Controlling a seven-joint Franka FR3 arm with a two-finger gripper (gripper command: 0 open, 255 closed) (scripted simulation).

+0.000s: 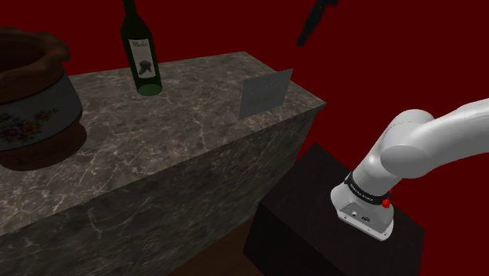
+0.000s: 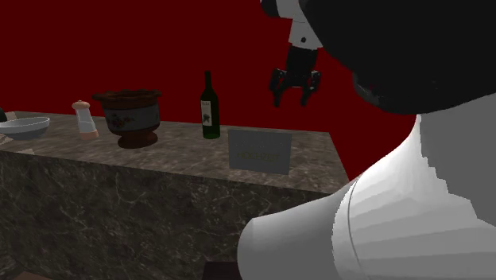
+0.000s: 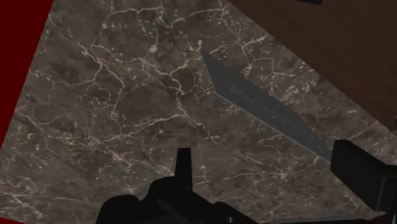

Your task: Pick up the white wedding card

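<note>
Wrist view: grey card (image 3: pixel 267 113) stands beneath parted fingers (image 3: pixel 183 167).

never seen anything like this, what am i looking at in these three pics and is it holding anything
It is a white robot arm on a dark box stand, next to a marble-patterned counter. One picture looks down from beside the stand. Another looks past the arm, close up, along the counter. The third comes from a camera on the hand itself, looking down between its fingers. The black gripper hangs above the counter with its fingers apart, holding nothing. Roughly below it, a grey card stands upright near the counter's edge. Further along are a green bottle, a flowered pot, a small shaker and a pale bowl.
</note>
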